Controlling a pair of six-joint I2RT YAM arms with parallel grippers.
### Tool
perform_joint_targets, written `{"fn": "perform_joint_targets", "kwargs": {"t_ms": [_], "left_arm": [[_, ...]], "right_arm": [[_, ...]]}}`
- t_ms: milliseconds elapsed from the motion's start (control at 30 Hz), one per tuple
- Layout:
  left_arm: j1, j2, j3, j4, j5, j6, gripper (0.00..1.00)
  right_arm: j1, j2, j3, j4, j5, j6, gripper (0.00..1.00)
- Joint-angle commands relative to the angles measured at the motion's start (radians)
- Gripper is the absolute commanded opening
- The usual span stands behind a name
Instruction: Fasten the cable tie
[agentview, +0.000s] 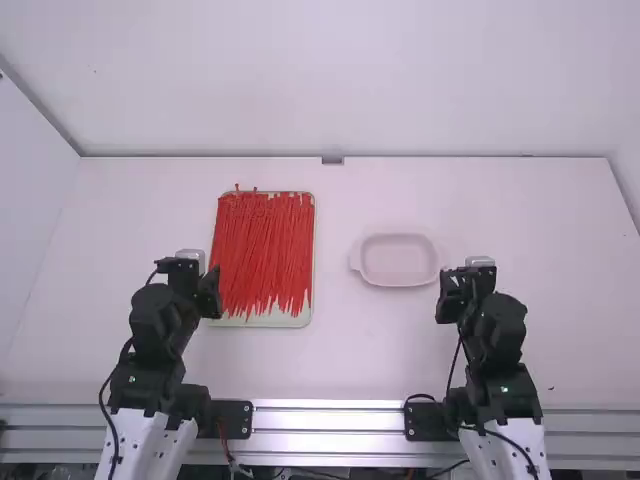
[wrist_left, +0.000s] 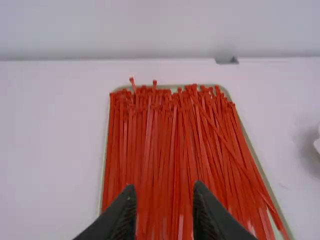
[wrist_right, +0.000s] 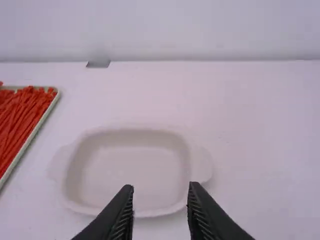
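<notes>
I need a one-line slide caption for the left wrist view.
Open left gripper at the near end of a pale rectangular tray heaped with red plastic cable ties, on the white table.

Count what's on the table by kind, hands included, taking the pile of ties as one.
Tray: 1
Pile of red cable ties: 1, too many ties to count singly
White dish: 1
Hands: 2, the left hand and the right hand, both open
Total: 5

glossy red plastic cable ties (agentview: 264, 252), matt white dish (agentview: 397, 260), smooth white table (agentview: 500, 210)
</notes>
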Motion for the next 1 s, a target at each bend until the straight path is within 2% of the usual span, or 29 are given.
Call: {"fn": "perform_joint_targets", "kwargs": {"t_ms": [0,400,467,800,967], "left_arm": [[-0.006,0.057,0.057,-0.015,0.023,-0.010,0.34],[-0.014,0.278,0.173,-0.044,0.075,-0.048,0.56],[-0.016,0.331,0.225,-0.063,0.080,-0.057,0.62],[-0.022,0.536,0.412,-0.136,0.129,-0.174,0.80],[-0.025,0.623,0.485,-0.170,0.143,-0.191,0.87]], "right_arm": [[0.024,0.059,0.084,-0.024,0.000,0.013,0.34],[0.163,0.359,0.361,-0.176,0.074,0.108,0.56],[0.186,0.441,0.435,-0.221,0.074,0.130,0.62],[0.226,0.674,0.659,-0.421,0.089,0.133,0.80],[0.211,0.776,0.745,-0.497,0.091,0.092,0.87]]}}
